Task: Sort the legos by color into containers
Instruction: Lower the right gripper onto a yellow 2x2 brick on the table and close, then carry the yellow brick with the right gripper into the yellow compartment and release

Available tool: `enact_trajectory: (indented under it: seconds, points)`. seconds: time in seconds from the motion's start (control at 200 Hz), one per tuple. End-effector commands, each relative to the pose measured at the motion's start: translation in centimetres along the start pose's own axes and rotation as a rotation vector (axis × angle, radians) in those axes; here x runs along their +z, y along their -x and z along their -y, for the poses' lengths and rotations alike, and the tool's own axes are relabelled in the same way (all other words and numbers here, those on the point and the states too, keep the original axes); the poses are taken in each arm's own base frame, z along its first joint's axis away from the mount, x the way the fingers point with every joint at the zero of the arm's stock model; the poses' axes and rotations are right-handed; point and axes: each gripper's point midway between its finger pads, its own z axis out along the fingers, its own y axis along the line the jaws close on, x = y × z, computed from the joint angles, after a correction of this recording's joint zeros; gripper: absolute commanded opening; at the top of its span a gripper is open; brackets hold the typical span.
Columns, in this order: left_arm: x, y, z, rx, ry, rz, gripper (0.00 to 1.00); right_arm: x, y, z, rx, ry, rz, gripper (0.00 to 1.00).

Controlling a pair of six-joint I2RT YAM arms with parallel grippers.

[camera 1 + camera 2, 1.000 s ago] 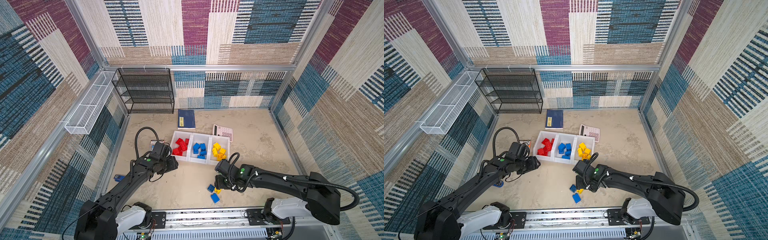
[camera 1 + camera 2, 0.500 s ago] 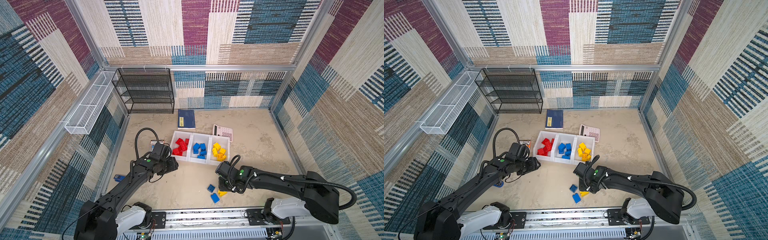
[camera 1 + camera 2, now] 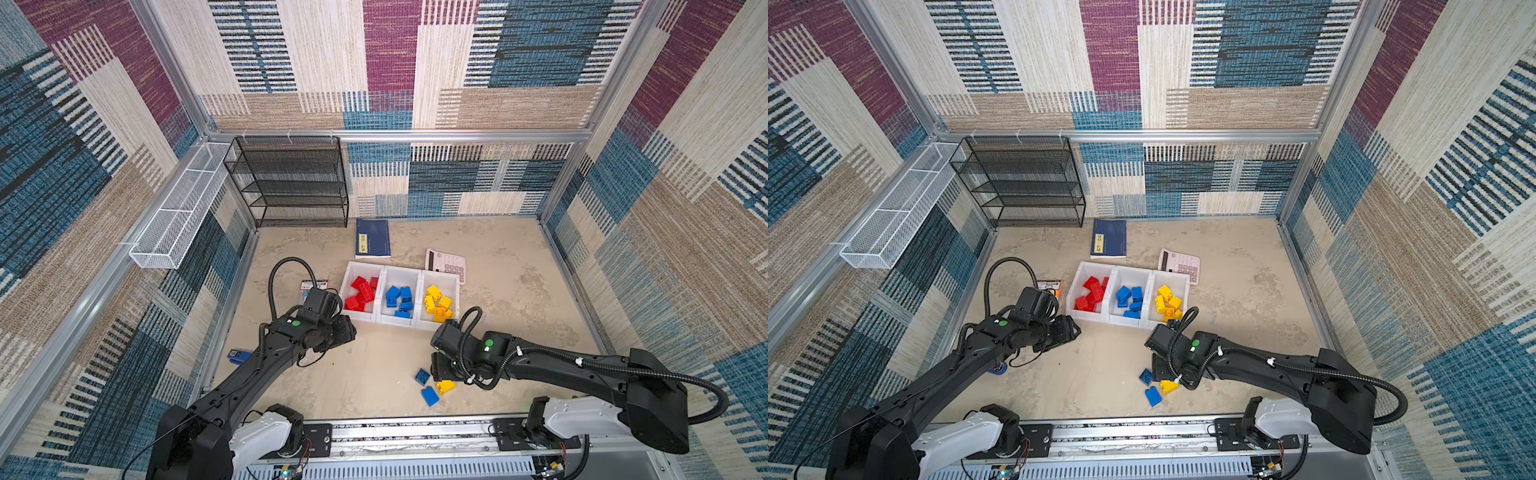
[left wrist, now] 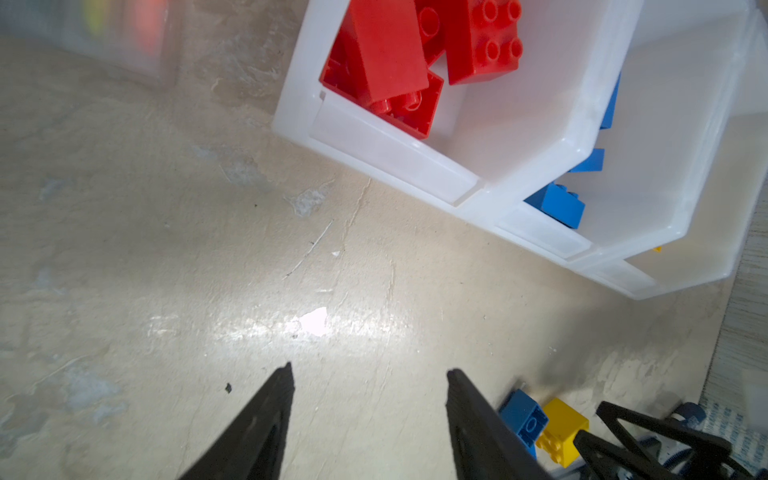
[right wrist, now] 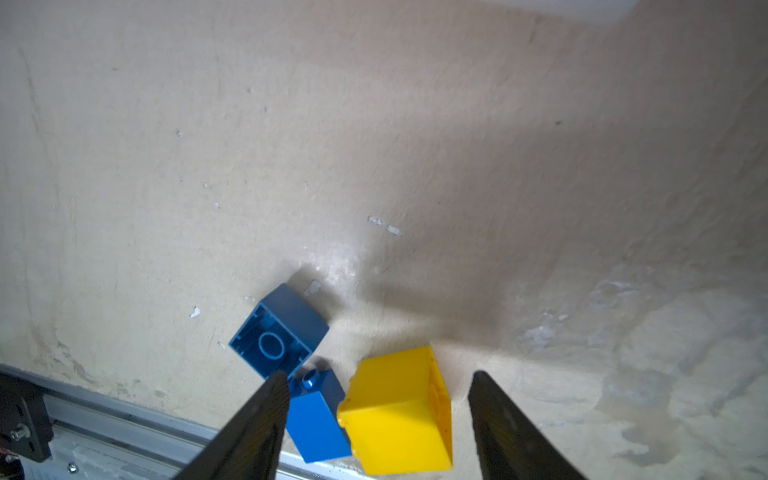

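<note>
Presently, right claw [image 5: 380, 374] released, straddling yellow lego [image 5: 395, 411] on counter [image 5: 374, 124], not gripping it. Upturned blue lego [image 5: 278, 332] and second blue lego [image 5: 318, 415] lie just beside. Left claw [image 4: 370, 369] released, empty, near containers [image 4: 395, 153].

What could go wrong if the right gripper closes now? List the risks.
1. The right gripper is open around both the yellow brick and a blue brick right beside it, so closing may pinch both.
2. The yellow brick lies on its side and might twist free.
</note>
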Motion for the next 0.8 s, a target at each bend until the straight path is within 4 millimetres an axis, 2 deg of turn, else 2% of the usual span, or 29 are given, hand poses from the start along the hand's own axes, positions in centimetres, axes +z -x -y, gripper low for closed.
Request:
enact_trajectory:
  seconds: [0.0, 0.27, 0.386, 0.601, 0.791]
  points:
    - [0.0, 0.0, -0.3, -0.02, 0.008, 0.006, 0.62, -0.1, -0.8, 0.2, -0.043, -0.022, -0.026, 0.77]
    - [0.1, 0.0, -0.3, -0.022, 0.008, 0.006, 0.62, 1.3, -3.0, 1.0, -0.091, -0.082, -0.098, 0.76]
    - [0.1, -0.1, -0.3, -0.023, 0.008, 0.004, 0.62, 2.1, -3.3, 1.1, -0.108, -0.104, -0.117, 0.72]
    - [-0.2, -0.1, -0.5, -0.023, 0.015, 0.01, 0.62, 2.2, -2.5, 1.3, -0.095, -0.139, -0.084, 0.54]
    - [-0.2, -0.2, -0.5, -0.022, 0.016, 0.007, 0.62, 1.6, -1.6, 0.9, -0.107, -0.141, -0.05, 0.47]
